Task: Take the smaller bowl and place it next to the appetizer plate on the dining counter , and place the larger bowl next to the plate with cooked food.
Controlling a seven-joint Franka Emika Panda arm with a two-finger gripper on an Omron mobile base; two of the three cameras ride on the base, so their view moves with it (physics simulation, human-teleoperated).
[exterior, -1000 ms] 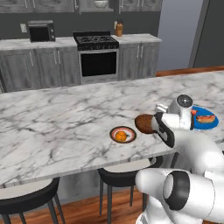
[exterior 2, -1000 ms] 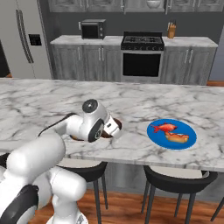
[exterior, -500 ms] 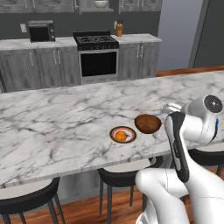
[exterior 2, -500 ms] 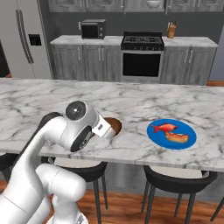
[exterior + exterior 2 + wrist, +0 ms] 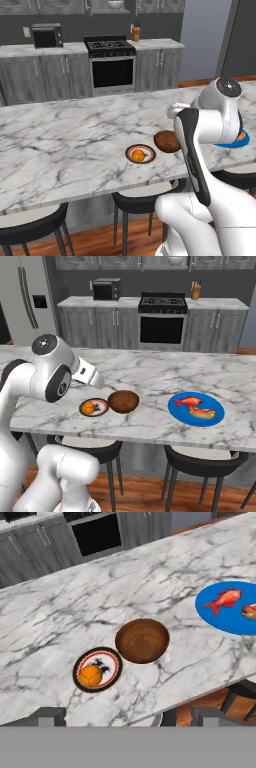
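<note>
A: Where does the round reddish-brown glossy wooden bowl [image 5: 142,640] sit?

B: On the long white grey-veined marble dining counter [image 5: 65,145], upright, just beside the small round dark-rimmed plate with a pale centre [image 5: 98,669], which carries an orange round food piece [image 5: 90,675]. From the hand camera their rims look to be touching or almost so; I cannot tell which.

A: And the flat bright blue round plate [image 5: 196,408]?

B: On the same counter, well apart from the small plate, beyond the bowl. It bears a red fish [image 5: 187,402] and a bun-like piece [image 5: 203,413].

A: What about the two-finger gripper [image 5: 125,717]?

B: Its jaws stand spread wide and grasp nothing. It hangs above the counter's near edge, looking down on the small plate and the bowl, clear of both.

A: Anything behind?

B: A black oven [image 5: 112,67] and a microwave [image 5: 106,289] among grey cabinets, far beyond the small plate.
</note>
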